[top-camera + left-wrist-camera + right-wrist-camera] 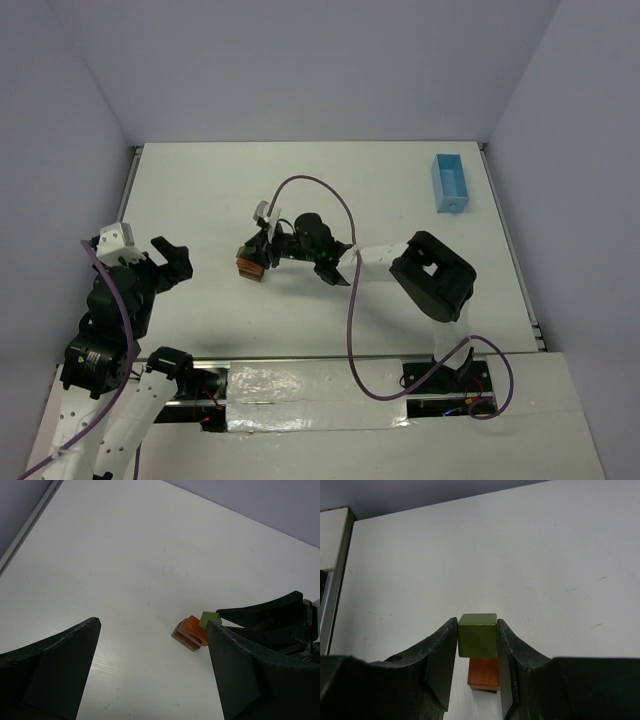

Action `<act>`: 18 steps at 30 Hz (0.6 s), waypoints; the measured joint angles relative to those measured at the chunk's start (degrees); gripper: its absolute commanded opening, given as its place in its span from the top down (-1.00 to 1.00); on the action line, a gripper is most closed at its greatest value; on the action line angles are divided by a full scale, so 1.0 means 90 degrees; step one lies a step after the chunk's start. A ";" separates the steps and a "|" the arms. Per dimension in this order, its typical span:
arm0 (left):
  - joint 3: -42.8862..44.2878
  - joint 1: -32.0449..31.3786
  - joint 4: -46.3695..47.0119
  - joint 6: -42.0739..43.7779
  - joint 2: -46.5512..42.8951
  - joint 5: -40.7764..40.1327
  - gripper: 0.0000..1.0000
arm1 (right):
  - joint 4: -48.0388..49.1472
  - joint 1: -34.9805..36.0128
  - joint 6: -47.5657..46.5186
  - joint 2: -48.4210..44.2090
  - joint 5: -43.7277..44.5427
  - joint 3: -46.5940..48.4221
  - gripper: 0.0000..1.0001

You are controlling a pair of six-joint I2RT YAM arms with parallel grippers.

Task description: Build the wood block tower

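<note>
White bench (400, 200): your right tool (476, 630) clamps a green cube (477, 642) directly over the orange-topped tower (484, 672); your left tool (153, 624) stands spread wide, empty.

Table (200, 190): open room for you left of and beyond the tower (191, 632). Blocked: its right side and top, by the right gripper (256, 250) holding a green block (477, 635). Tray (449, 183): far right corner.

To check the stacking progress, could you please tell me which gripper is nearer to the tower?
Right. The right gripper holds a green block just over the tower; the left gripper hangs open, well off to its left.
</note>
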 measured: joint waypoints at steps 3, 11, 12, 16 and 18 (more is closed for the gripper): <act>0.0000 0.0000 0.0002 0.0002 0.0007 0.0019 -0.99 | 0.0017 0.0000 0.0044 0.0012 -0.0002 -0.0085 0.61; 0.0000 0.0000 0.0015 0.0002 0.0007 0.0058 -0.99 | 0.0104 -0.0019 0.0100 0.0012 0.0000 -0.0238 0.60; 0.0000 0.0000 0.0015 0.0002 0.0007 0.0061 -0.99 | 0.0104 -0.0029 0.0102 0.0012 0.0000 -0.0243 0.60; 0.0000 0.0000 0.0017 0.0002 0.0039 0.0058 -0.99 | 0.0119 -0.0044 0.0104 0.0019 0.0000 -0.0243 0.55; 0.0000 0.0000 0.0019 0.0002 0.0080 0.0058 -0.99 | 0.0148 -0.0061 0.0107 0.0036 -0.0002 -0.0243 0.55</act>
